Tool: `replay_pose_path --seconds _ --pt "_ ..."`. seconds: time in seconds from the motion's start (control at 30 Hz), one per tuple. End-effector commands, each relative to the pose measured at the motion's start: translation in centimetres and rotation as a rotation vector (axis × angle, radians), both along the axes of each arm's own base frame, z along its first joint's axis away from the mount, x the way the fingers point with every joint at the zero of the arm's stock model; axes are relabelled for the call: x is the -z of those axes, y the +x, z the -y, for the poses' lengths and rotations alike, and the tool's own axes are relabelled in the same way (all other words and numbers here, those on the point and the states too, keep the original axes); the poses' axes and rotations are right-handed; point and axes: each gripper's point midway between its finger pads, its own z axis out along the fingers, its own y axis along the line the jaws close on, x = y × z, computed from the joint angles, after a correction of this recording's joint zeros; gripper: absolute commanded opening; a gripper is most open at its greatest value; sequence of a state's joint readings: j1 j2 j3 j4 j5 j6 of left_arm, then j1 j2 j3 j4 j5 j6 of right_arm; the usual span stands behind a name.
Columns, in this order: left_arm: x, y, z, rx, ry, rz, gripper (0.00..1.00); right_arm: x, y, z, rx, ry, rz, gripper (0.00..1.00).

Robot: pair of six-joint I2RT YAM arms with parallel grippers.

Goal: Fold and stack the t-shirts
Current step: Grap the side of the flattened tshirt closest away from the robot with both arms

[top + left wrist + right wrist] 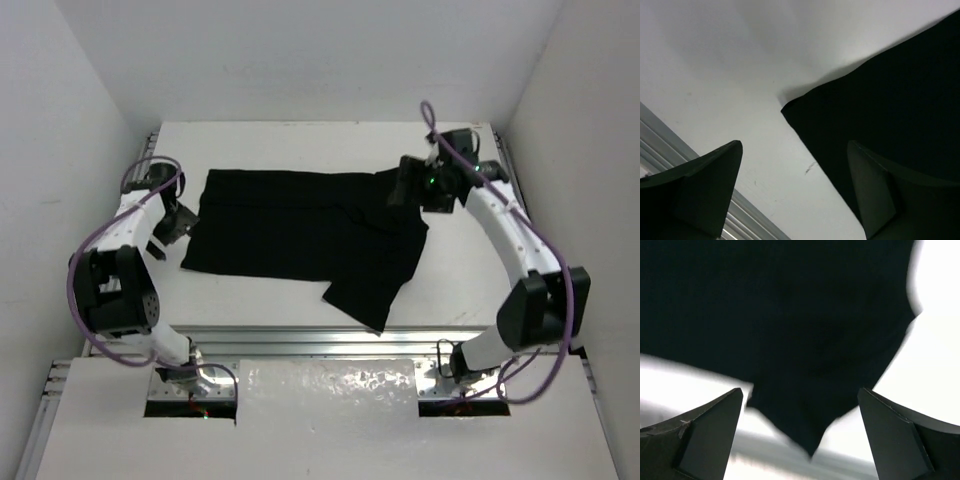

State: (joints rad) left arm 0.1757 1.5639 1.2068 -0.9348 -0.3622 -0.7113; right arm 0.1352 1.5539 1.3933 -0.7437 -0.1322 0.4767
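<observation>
One plain black t-shirt (300, 235) lies spread on the white table (460, 270), with a sleeve or flap pointing toward the near edge. My left gripper (178, 224) is open at the shirt's left edge. In the left wrist view the left gripper (795, 167) straddles the cloth edge. A shirt corner (805, 107) lies just ahead and one finger (880, 195) is over the black cloth. My right gripper (402, 188) is open above the shirt's far right corner. In the blurred right wrist view the right gripper (800, 412) is empty, with the shirt (785, 320) below it.
An aluminium rail (330, 340) runs along the table's near edge and also shows in the left wrist view (670, 145). White walls close in the table at the left, back and right. A crinkled shiny sheet (325, 390) lies between the arm bases.
</observation>
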Motion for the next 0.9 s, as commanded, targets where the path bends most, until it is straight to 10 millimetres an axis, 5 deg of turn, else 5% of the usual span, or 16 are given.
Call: replay_pose_path --seconds 0.0,0.2,0.37,0.53,0.57,0.67,0.87 --pt "3.6 -0.1 1.5 -0.020 -0.086 -0.028 0.83 2.9 -4.9 -2.0 -0.102 0.044 -0.085 0.99" --pt "7.6 1.3 1.1 -0.025 -0.088 -0.046 0.75 3.7 -9.3 -3.2 -0.199 0.123 -0.102 0.99" --pt "10.0 -0.2 0.9 -0.067 -0.082 -0.107 0.43 4.0 -11.3 -3.6 -0.213 0.168 -0.117 0.99" --pt "11.2 -1.9 0.8 -0.082 -0.069 -0.129 0.39 5.1 -13.0 -4.8 -0.279 0.195 -0.145 0.98" --pt "11.6 -2.3 1.0 -0.085 -0.077 -0.140 0.27 5.2 -13.3 -5.0 -0.293 0.197 -0.150 0.97" --pt "11.2 -2.7 1.9 -0.089 -0.113 -0.113 0.01 7.0 -14.7 -5.7 -0.316 0.158 -0.211 0.93" --pt "9.2 -3.4 2.3 -0.091 -0.120 -0.050 0.00 12.5 -20.3 -5.8 -0.252 -0.006 -0.434 0.79"
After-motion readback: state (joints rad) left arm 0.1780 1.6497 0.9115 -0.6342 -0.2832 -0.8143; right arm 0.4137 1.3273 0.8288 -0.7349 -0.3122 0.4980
